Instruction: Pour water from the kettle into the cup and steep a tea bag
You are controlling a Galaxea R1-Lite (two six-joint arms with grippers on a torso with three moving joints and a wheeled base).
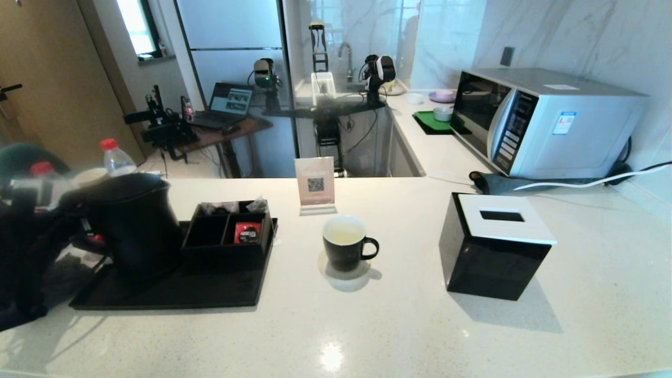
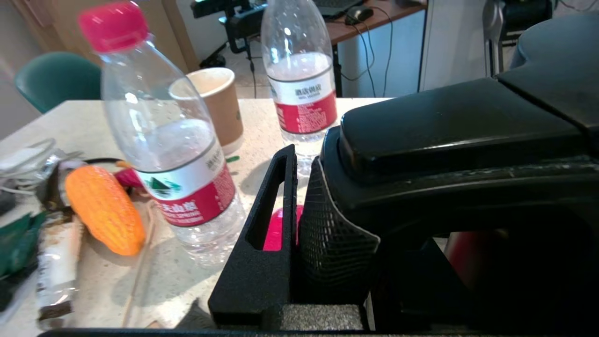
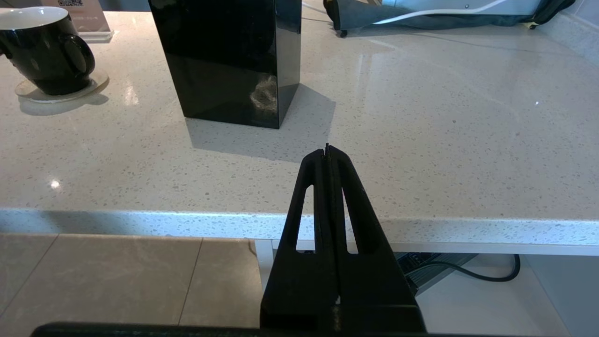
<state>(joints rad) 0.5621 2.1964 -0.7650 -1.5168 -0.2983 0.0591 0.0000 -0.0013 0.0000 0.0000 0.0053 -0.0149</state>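
Observation:
The matte black kettle (image 1: 134,223) stands upright over the left part of a black tray (image 1: 173,294). My left gripper (image 1: 79,215) is at its handle (image 2: 444,126), which fills the left wrist view; the gripper (image 2: 337,187) is shut on that handle, with one finger (image 2: 266,224) showing beside it and the other hidden under it. The black cup (image 1: 344,244) with a cream inside sits on a round coaster mid-counter, handle to the right, and also shows in the right wrist view (image 3: 44,51). My right gripper (image 3: 327,150) is shut and empty, low by the counter's front edge. No tea bag shows.
A black organiser (image 1: 228,231) with a red packet (image 1: 247,232) sits on the tray beside the kettle. A black tissue box (image 1: 496,252) stands right of the cup. A QR sign (image 1: 315,184) and microwave (image 1: 546,121) are behind. Two water bottles (image 2: 173,140) (image 2: 302,70) and a paper cup (image 2: 217,107) crowd the far left.

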